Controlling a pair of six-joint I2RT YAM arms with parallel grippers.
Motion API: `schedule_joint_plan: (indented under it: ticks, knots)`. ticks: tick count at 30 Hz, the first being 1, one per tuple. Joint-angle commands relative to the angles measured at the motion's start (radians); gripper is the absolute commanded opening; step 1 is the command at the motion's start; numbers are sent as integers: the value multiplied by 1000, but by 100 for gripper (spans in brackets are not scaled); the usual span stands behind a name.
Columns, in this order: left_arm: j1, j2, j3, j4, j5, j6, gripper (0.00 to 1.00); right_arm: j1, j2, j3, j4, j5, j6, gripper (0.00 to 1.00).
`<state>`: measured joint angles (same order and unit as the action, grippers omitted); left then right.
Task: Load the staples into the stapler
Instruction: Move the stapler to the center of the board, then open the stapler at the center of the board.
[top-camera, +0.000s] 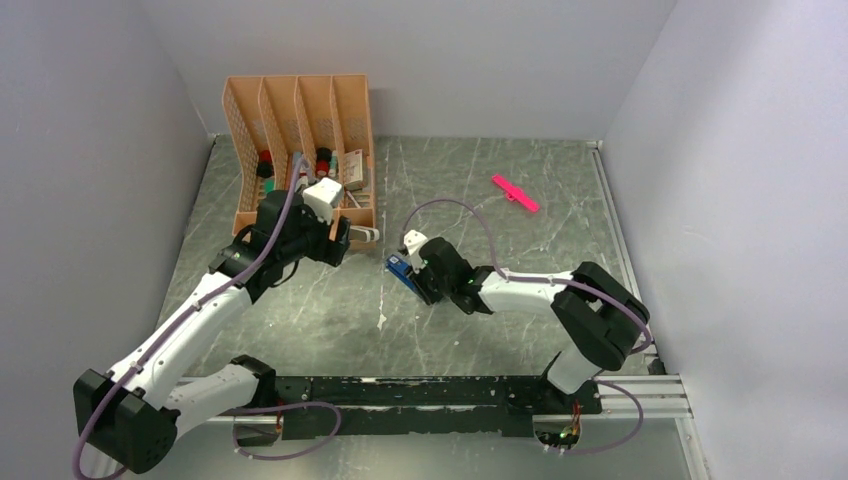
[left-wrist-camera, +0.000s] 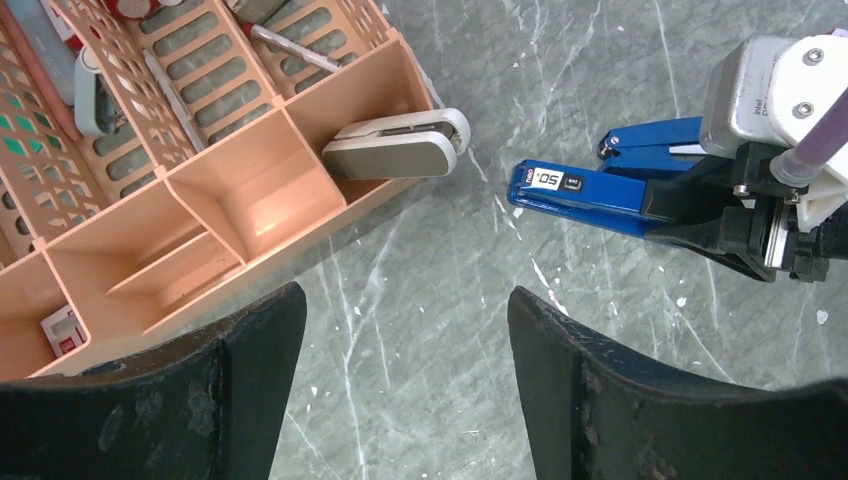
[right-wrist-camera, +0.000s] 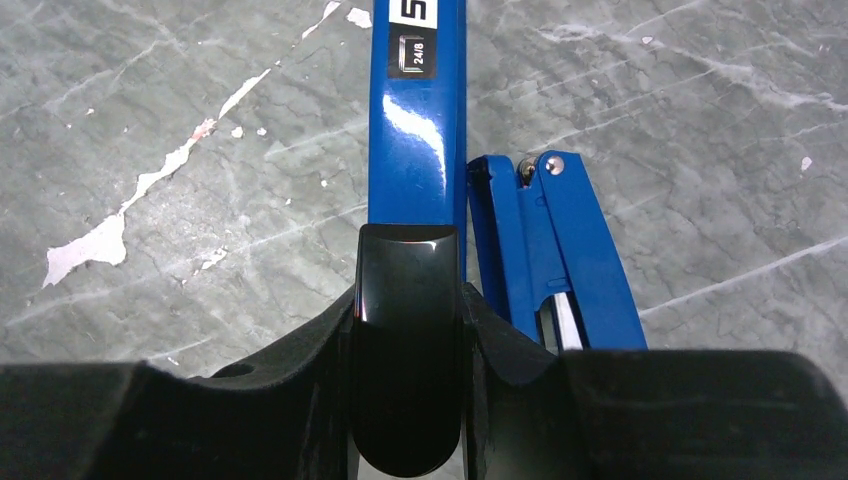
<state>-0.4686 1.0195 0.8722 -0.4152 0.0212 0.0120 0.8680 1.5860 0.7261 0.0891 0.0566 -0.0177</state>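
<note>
Blue stapler (top-camera: 398, 268) sits near the table's (top-camera: 480, 330) centre, clamped between the fingers of the right gripper (top-camera: 418, 278). The wrist view shows it splayed open, its arm (right-wrist-camera: 415, 120) pointing to 12 o'clock and its second half (right-wrist-camera: 580, 250) angled beside it. Whether it rests on the marble or hangs just above cannot be told.

The right arm rises from 5 o'clock, folds its elbow out at 4 o'clock and runs its forearm toward 9 o'clock. The left arm stretches from 7 o'clock toward 11 o'clock. The left gripper (left-wrist-camera: 405, 310) hangs with its fingers spread wide and empty, just beside the orange organiser (left-wrist-camera: 230, 180).

A white-grey stapler (left-wrist-camera: 395, 148) leans on the organiser's corner. A small red-and-white box (left-wrist-camera: 62, 328) lies in its nearest compartment, but loose staples are too small to pick out. A pink stick (top-camera: 515, 193) lies at 1 o'clock.
</note>
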Motion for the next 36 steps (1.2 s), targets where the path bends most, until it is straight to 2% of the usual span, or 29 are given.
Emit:
schedule_joint_plan:
  ticks: [1,4,8,12,13,18,20,23,27,32,36]
  knots:
    - [-6,0,33,36,49,58,78,-7,-10,24,-37,-38,-63,27]
    - [-8,5,33,31,104,88,79,10,-10,29,-42,-95,-105,28]
    - [-8,24,33,25,270,108,79,72,-19,26,-28,-179,-165,29]
    - [-11,13,8,56,273,118,80,114,2,42,-29,-210,-188,34]
    - [-11,6,-2,68,270,123,80,117,10,49,-33,-219,-186,36]
    - [-13,-37,-47,115,251,164,82,121,-37,20,3,-230,-172,64]
    - [-13,-46,-61,123,234,184,84,121,-86,-5,27,-230,-159,70]
    - [-13,-50,-70,130,255,212,84,119,-188,-60,64,-210,-127,73]
    - [-31,-35,-59,153,326,252,84,116,-388,-193,189,-47,-1,73]
    - [-95,76,13,119,424,374,79,88,-674,-380,364,334,269,77]
    - [-140,188,86,67,554,505,72,51,-764,-467,418,455,369,76]
